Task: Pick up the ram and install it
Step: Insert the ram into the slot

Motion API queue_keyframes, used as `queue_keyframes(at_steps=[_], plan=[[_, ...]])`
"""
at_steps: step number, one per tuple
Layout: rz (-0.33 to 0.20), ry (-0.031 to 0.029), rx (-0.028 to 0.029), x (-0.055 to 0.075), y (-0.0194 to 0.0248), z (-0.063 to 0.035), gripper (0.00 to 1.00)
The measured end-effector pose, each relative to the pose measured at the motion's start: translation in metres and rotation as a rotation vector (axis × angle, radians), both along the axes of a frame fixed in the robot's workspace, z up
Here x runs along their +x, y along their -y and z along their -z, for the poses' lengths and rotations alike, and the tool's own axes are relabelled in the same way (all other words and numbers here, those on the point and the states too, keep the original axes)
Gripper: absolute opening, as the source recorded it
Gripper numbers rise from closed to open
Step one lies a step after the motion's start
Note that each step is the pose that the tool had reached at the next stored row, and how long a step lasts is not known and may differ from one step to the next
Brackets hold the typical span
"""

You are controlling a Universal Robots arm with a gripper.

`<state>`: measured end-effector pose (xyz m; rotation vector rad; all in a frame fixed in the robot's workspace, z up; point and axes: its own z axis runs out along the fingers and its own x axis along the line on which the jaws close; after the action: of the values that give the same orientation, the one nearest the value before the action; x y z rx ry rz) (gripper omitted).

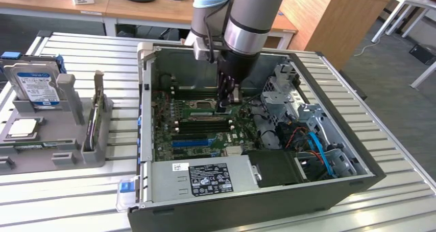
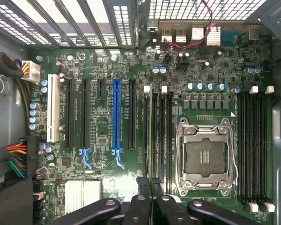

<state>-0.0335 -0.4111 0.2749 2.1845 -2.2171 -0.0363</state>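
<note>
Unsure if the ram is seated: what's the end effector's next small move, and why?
Probably press straight down slightly: the end effector is shut on the ram, which stands edge-on among the memory slots beside the CPU socket; seating can't be confirmed.

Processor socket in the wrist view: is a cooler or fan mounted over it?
No, the processor socket is uncovered, with its metal frame and dark centre in plain sight.

The table [image 1: 68,191] is ribbed pale metal, the case [image 1: 238,216] matt black metal, the desk [image 1: 150,9] smooth wood.
</note>
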Motion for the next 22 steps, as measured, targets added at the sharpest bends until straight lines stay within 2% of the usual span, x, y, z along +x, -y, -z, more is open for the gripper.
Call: queue_keyframes(at_steps=[12,22], plan=[[0.0,0.0001,0.0001,0.002,-0.0001,0.0007,0.12],[0.0,0.0007,0.0,0.002,0.0,0.0105,0.12]])
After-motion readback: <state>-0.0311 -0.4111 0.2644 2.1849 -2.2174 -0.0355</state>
